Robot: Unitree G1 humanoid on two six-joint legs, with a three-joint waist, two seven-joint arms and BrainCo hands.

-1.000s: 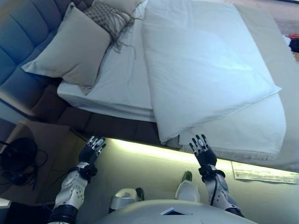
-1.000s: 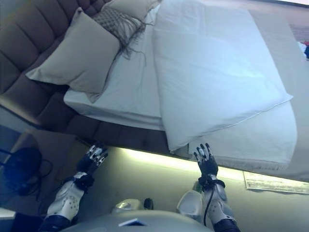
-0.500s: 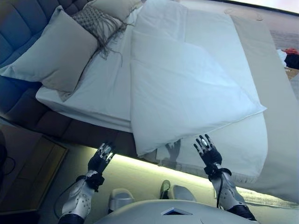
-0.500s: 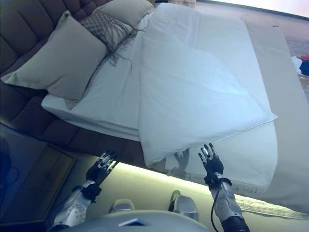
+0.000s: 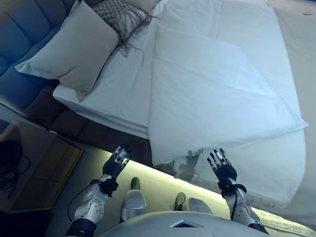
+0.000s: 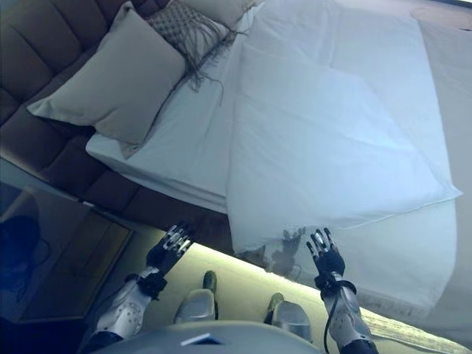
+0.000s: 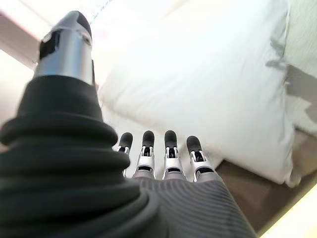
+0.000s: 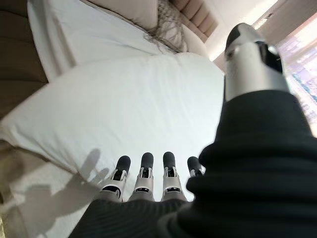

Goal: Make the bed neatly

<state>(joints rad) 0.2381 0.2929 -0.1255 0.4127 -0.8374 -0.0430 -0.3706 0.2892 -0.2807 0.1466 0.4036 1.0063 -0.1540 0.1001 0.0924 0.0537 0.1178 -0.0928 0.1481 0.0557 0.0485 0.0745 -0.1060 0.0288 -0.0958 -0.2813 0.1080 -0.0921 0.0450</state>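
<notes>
Nearest the robot, both hands are raised with straight, spread fingers and hold nothing. The left hand (image 5: 116, 161) hovers over the pale floor (image 5: 153, 185) just short of the bed's dark brown upholstered base (image 5: 106, 132). The right hand (image 5: 222, 167) is level with the hanging edge of the bedding, near it but not touching; its shadow falls on the cloth just beside it.

A glowing strip of light (image 5: 197, 183) runs under the bed's near edge. To the left stands a brown bedside table (image 5: 37, 170) with flat panelled sections.

On the bed, a white duvet (image 5: 217, 94), soft and smooth, is folded back on itself, so that a broad triangular flap lies slanted, its near corner drooping over the mattress side between the two hands. Beside it the white fitted sheet (image 5: 121, 89) is bare and faintly creased.

Farther off, a plump beige square pillow (image 5: 74, 47) leans against the padded, channel-stitched headboard (image 5: 22, 32). Past it lies a grey woven throw (image 5: 121, 15) with loose fringe trailing across the sheet.
</notes>
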